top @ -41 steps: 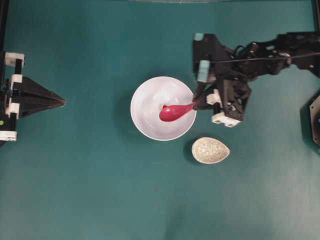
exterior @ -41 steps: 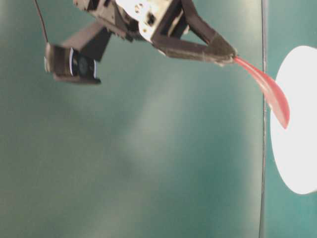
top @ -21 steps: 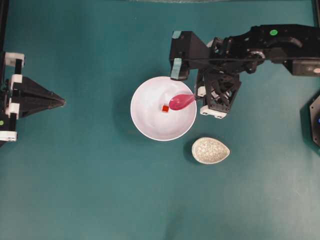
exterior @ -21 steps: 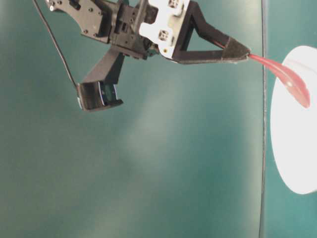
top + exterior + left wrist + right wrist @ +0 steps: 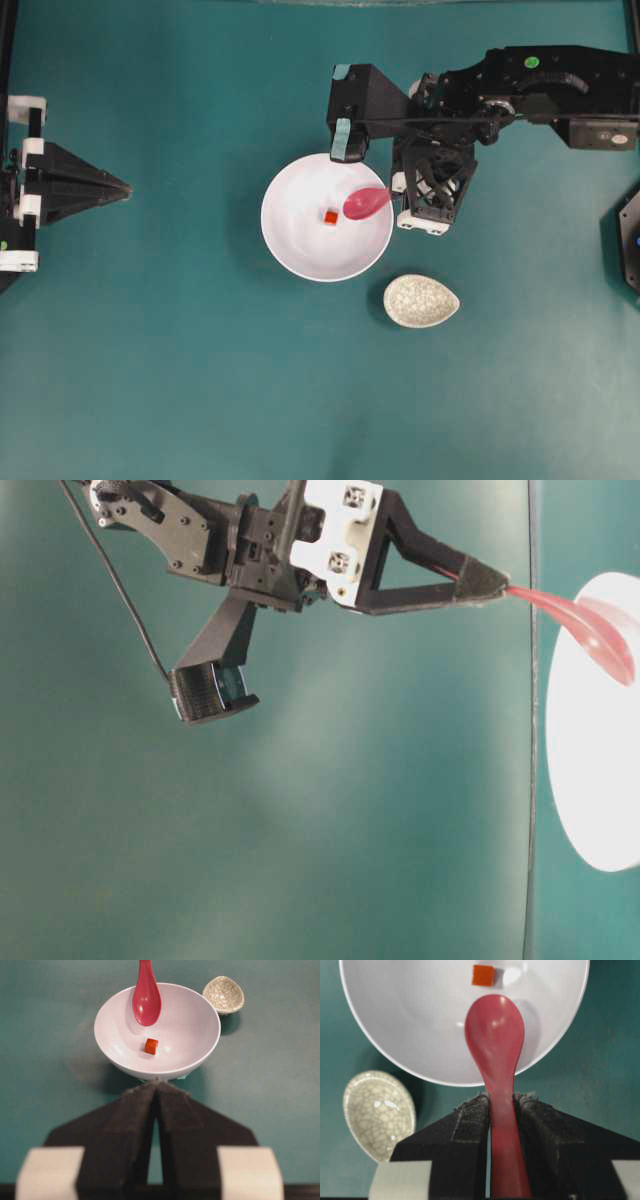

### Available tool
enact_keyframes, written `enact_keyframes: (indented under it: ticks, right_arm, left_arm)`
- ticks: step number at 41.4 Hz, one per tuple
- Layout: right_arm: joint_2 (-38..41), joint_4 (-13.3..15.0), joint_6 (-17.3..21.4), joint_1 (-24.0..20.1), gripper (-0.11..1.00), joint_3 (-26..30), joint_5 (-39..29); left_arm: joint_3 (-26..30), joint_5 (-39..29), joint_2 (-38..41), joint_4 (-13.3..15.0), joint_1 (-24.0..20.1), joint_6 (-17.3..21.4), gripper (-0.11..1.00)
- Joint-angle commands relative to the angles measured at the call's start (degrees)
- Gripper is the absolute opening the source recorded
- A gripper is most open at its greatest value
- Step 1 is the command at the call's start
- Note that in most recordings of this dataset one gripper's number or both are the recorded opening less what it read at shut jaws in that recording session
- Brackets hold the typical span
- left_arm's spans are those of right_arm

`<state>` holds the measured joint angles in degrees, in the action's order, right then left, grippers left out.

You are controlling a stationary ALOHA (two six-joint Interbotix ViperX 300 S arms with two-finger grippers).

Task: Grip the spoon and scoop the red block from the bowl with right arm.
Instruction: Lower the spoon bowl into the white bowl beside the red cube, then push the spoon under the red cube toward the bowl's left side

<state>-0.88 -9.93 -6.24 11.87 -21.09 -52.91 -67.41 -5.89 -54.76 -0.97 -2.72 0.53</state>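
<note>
My right gripper (image 5: 395,195) is shut on the handle of the magenta-pink spoon (image 5: 366,203), at the right rim of the white bowl (image 5: 300,250). In the right wrist view the handle of the spoon (image 5: 495,1030) sits between the fingers of the gripper (image 5: 501,1097). Its scoop reaches over the bowl (image 5: 395,1010), just short of the red block (image 5: 483,975). The block (image 5: 330,216) lies on the bowl's bottom, apart from the scoop. My left gripper (image 5: 128,187) is shut and empty at the far left. Its wrist view shows the spoon (image 5: 146,1000) held above the block (image 5: 151,1046).
A small speckled beige dish (image 5: 421,301) stands on the green table just right of and below the bowl, close under the right arm. The right wrist camera housing (image 5: 350,110) hangs over the bowl's upper right rim.
The right arm turned and shifted a little. The spoon's scoop moved from over the block to the bowl's upper right, so the block now shows. The left gripper stayed put.
</note>
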Motion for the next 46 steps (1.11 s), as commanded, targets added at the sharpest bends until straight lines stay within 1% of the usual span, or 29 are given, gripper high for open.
enact_keyframes:
  ticks: [1, 9, 20, 28, 39, 46]
  right_arm:
    - [-0.4, 0.0, 0.3, -0.5, 0.24, 1.5, 0.0]
    - [0.8, 0.0, 0.3, -1.4, 0.24, 1.5, 0.2]
    - [1.5, 0.1, 0.4, -1.4, 0.24, 1.5, 0.5]
    - [2.2, 0.1, 0.4, -1.4, 0.24, 1.5, 2.1]
    - [3.3, 0.1, 0.4, -1.4, 0.24, 1.5, 2.5]
    - [3.7, 0.0, 0.8, -1.4, 0.24, 1.5, 4.5]
  left_arm:
    - [1.0, 0.6, 0.4, -0.2, -0.1, 0.1, 0.01]
    - [1.0, 0.5, 0.4, -0.2, -0.1, 0.1, 0.01]
    - [1.0, 0.5, 0.4, -0.2, -0.1, 0.1, 0.01]
    - [1.0, 0.5, 0.4, -0.2, -0.1, 0.1, 0.01]
    - [1.0, 0.6, 0.4, -0.2, -0.2, 0.1, 0.01]
    - [1.0, 0.6, 0.4, -0.2, -0.2, 0.1, 0.01]
